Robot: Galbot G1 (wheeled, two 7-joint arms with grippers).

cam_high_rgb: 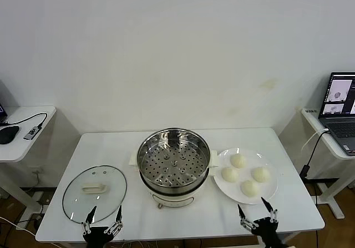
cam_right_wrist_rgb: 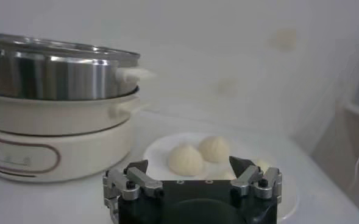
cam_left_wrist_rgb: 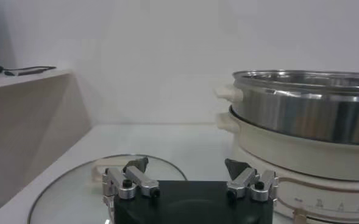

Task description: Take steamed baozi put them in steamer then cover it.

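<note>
At the near edge of the counter (cam_high_rgb: 183, 226), the left tool (cam_high_rgb: 103, 217) hangs released over the cover's (cam_high_rgb: 94, 192) near rim, and the right tool (cam_high_rgb: 256, 212) hangs released just short of the white plate (cam_high_rgb: 270, 195). Beyond them, four steamed baozi (cam_high_rgb: 249, 187) sit on that plate, beside the uncovered steamer (cam_high_rgb: 173, 165) at centre.

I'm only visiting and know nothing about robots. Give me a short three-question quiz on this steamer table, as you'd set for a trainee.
1. How many steamed baozi lie on the white plate?
2. True or false: the cover sits on the steamer.
3. Which gripper is nearest the plate: A) left gripper B) right gripper?

Key: 1. Four. 2. False; it lies flat on the table, on the robot's left of the steamer. 3. B; both grippers are open at the table's near edge.
</note>
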